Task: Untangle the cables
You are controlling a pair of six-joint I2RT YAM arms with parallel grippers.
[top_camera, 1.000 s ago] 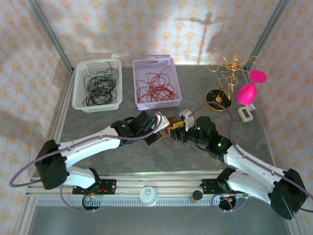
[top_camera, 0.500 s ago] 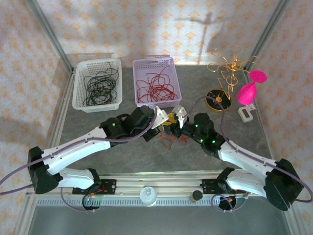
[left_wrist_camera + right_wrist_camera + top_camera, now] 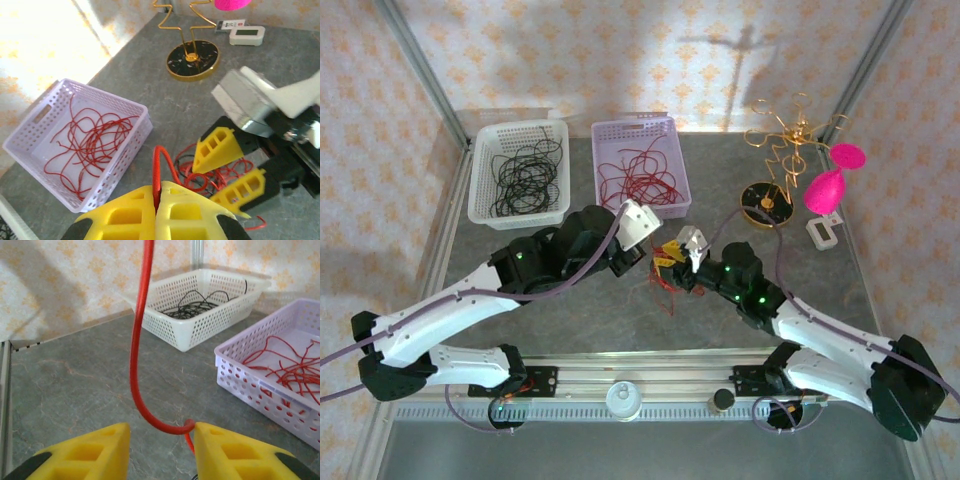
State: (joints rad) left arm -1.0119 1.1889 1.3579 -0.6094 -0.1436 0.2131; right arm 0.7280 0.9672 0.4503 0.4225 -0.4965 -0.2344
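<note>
Pinches red cable (image 3: 158, 167) in closed left jaws; threads it between parted right jaws, beside the tangle (image 3: 200, 177).

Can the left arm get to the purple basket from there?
Probably yes: the left gripper, shut on a red cable, is close beside the purple basket, with nothing between them.

The left arm (image 3: 460, 303) stretches low from its base toward two o'clock. The right arm (image 3: 820, 332) reaches toward ten o'clock, so the wrists nearly meet mid-table. The left gripper (image 3: 156, 200) has its yellow fingers pressed together on a red cable (image 3: 156, 162). The right gripper (image 3: 161, 432) faces it at close range, fingers spread apart.
</note>
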